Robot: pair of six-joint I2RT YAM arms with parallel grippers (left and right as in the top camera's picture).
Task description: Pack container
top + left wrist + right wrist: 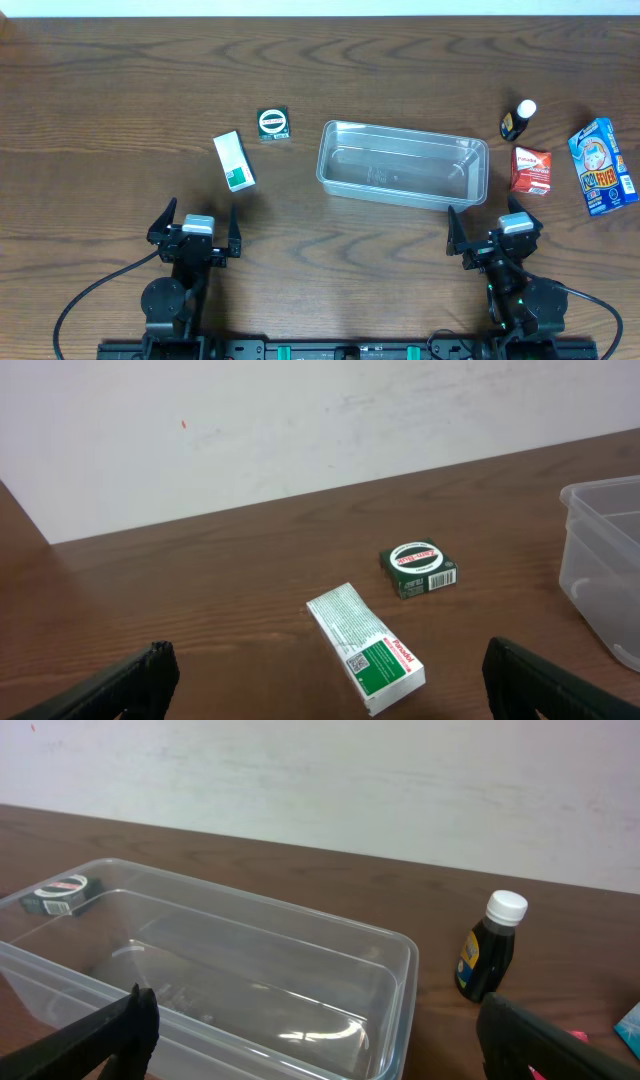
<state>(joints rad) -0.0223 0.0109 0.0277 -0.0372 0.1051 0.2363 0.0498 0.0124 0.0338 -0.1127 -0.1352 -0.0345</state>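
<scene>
**Near edge, the arms.** Left gripper [200,213]: jaws spread wide, nothing between them, well above the table [120,80]. Right gripper [484,220]: likewise spread wide and empty. Both point away from the rig at the goods, so each wrist camera has its own share of items in view, and this looks like a ready stance ahead of a first pick.

**Middle band, left.** White and green box [234,160]: lying flat, set slightly askew, straight ahead of the left gripper and its nearest item. It is likely that arm's first candidate.

**Middle band, centre.** Container [400,128]: clear tub, upright, mouth open, apparently empty. It sits between the two arms, a little toward the right one, with its near right corner just ahead of the right gripper. That placement plausibly lets either arm drop goods in.

**Middle band, right.** Red box [531,169]: flat, just beside the container's right end. Blue box [603,167]: flat and angled, further right.

**Farther.** Dark green box [273,123] with a round label: flat, beyond the white and green box, left of the container and apart from it. Dark bottle [518,120] with a white cap: upright, beyond the red box. It could tip if gripped high.

**Packing status.** Judged not yet begun, as all five items lie outside the container.

**Background.** Pale wall [300,420] beyond the table's far edge.
</scene>
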